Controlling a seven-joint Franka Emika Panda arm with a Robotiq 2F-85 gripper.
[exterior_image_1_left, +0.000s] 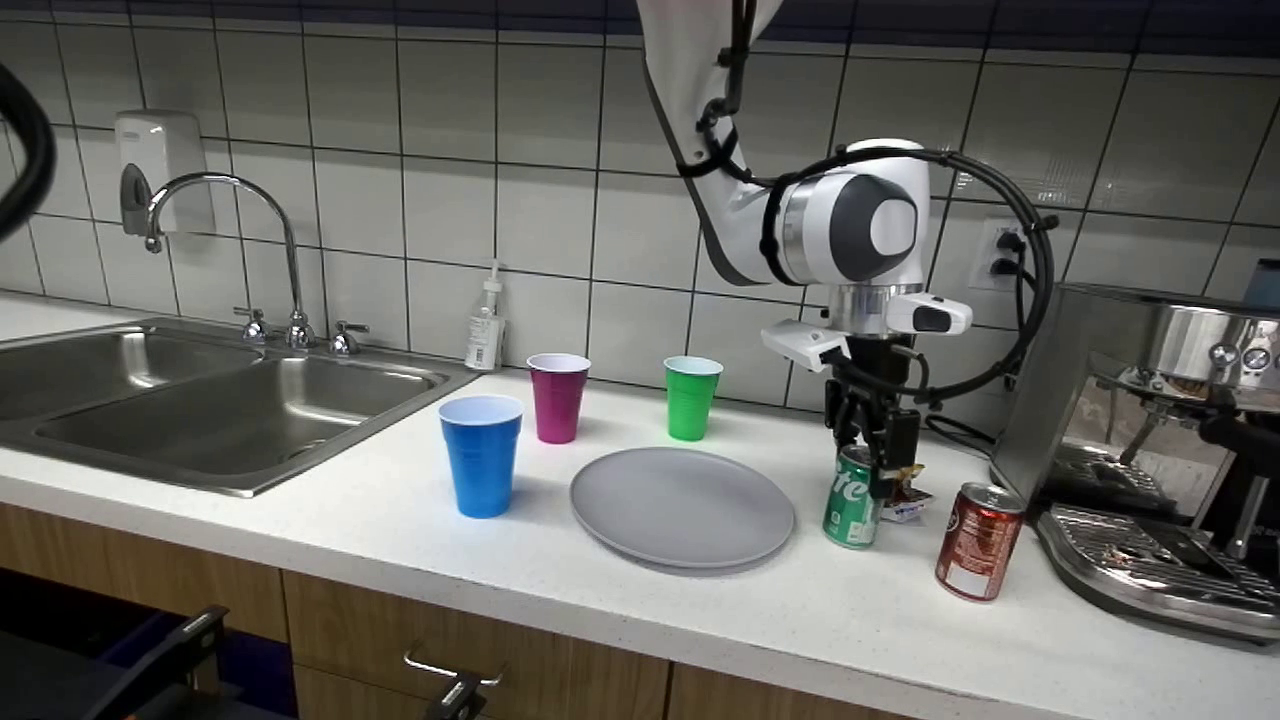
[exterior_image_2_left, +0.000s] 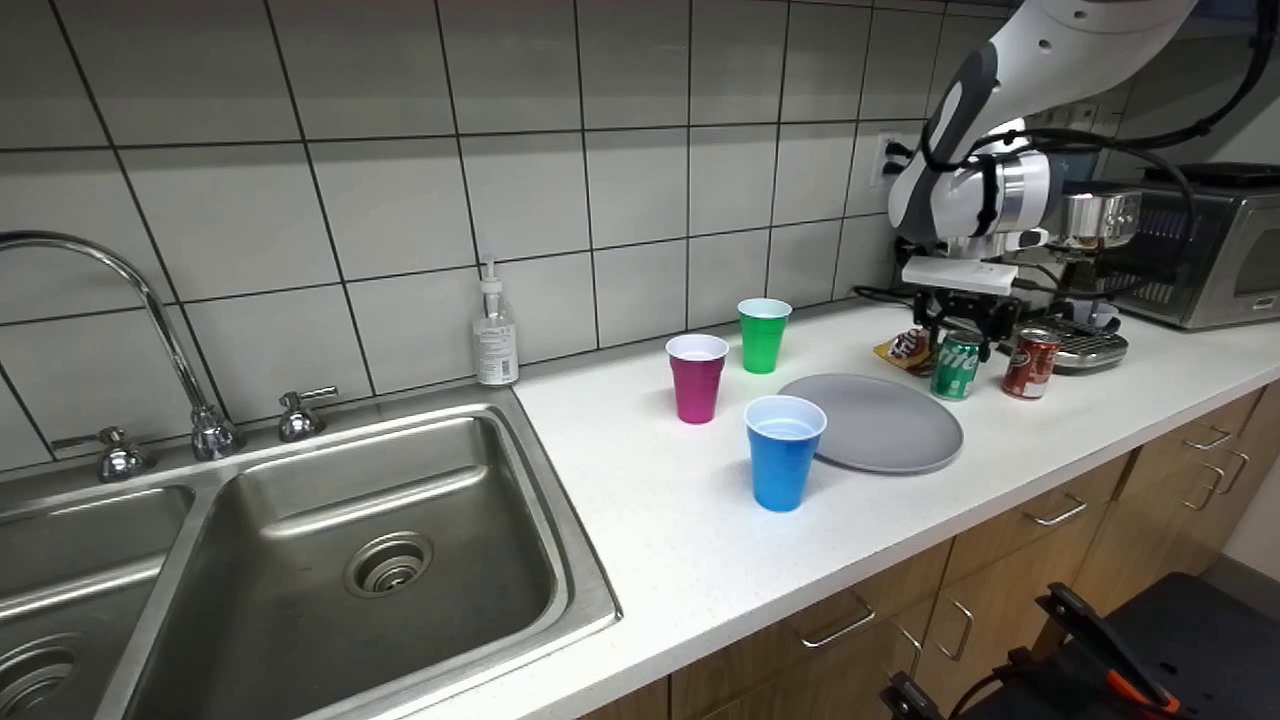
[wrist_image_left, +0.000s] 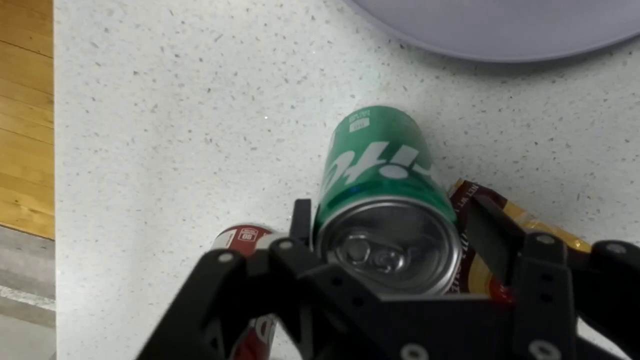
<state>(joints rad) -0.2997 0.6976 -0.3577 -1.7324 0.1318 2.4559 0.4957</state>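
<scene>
Gaping around a green can (exterior_image_1_left: 850, 508), the tool (wrist_image_left: 392, 220) hangs over the speckled counter (wrist_image_left: 190, 160) beside a tiled wall (exterior_image_1_left: 450, 215).

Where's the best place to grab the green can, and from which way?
I'd grip the green can around its upper sides, coming from above. It stands upright, the open hand spans its round top, and a red can and snack bag sit close by.

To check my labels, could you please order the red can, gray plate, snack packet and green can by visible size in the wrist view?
1. Green can
2. Gray plate, partly out of frame
3. Snack packet and red can: unranked, as the gripper covers parts of both
</scene>
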